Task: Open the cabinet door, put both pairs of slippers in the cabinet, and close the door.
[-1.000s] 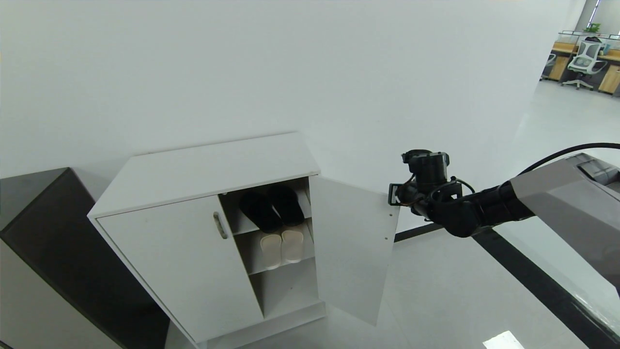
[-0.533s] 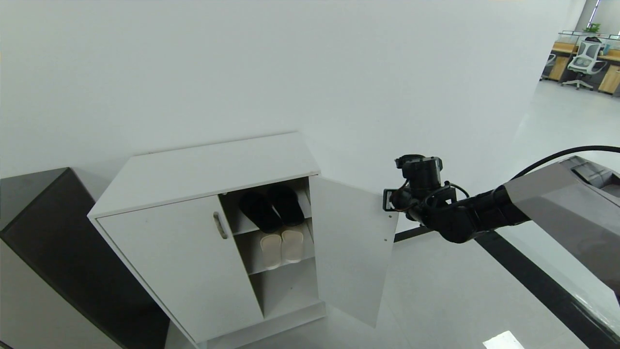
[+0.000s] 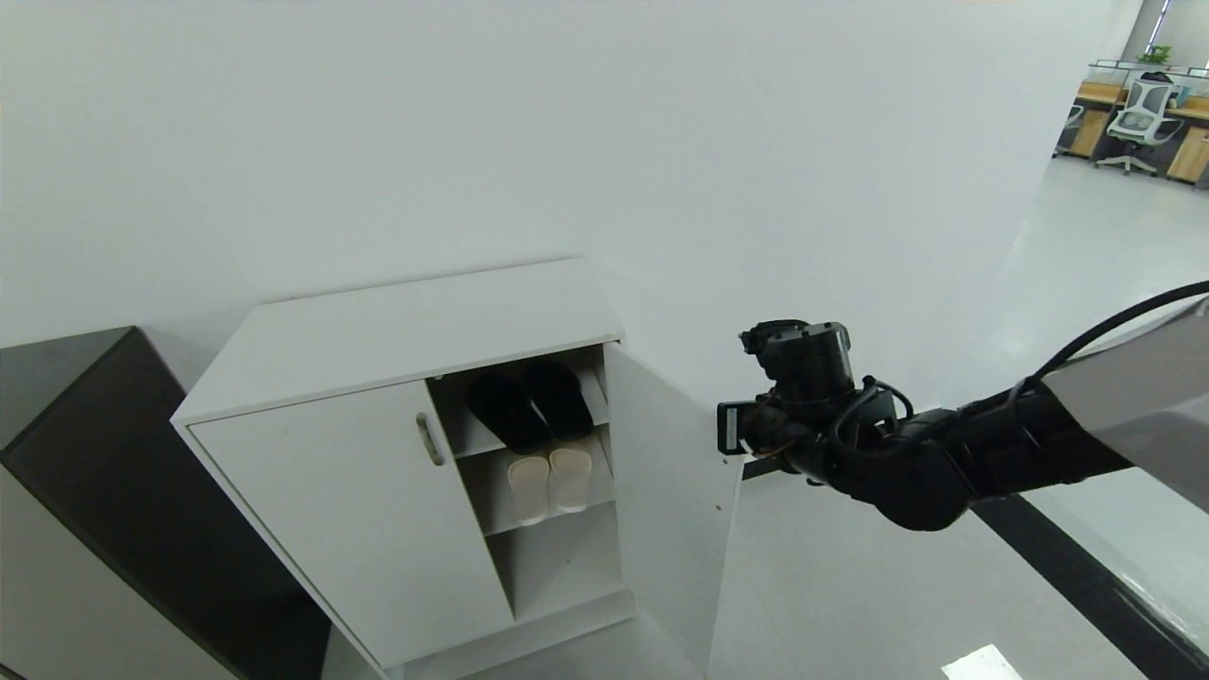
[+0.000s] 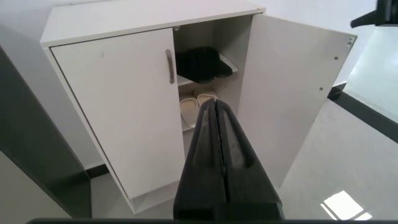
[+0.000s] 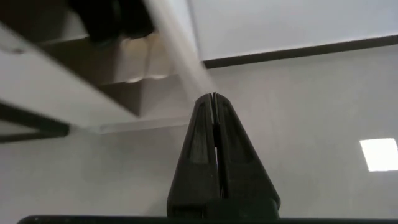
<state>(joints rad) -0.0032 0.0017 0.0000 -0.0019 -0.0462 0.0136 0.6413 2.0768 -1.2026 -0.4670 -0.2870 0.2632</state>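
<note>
door (image 3: 672, 491) angled partway across opening, bottom shelf (image 3: 557, 571) free

The plain white boxy cabinet (image 3: 406, 326) holds black slippers (image 3: 529, 404) and cream slippers (image 3: 551, 482); the pale grey floor (image 3: 850, 604) has a black stripe (image 3: 1077, 574).

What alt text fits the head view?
The right arm's shut black end effector sits at the outer edge of the open right door of a low white cabinet. Inside, a pair of black slippers lies on the top shelf and a pair of cream slippers on the shelf below; the left door is closed.
</note>
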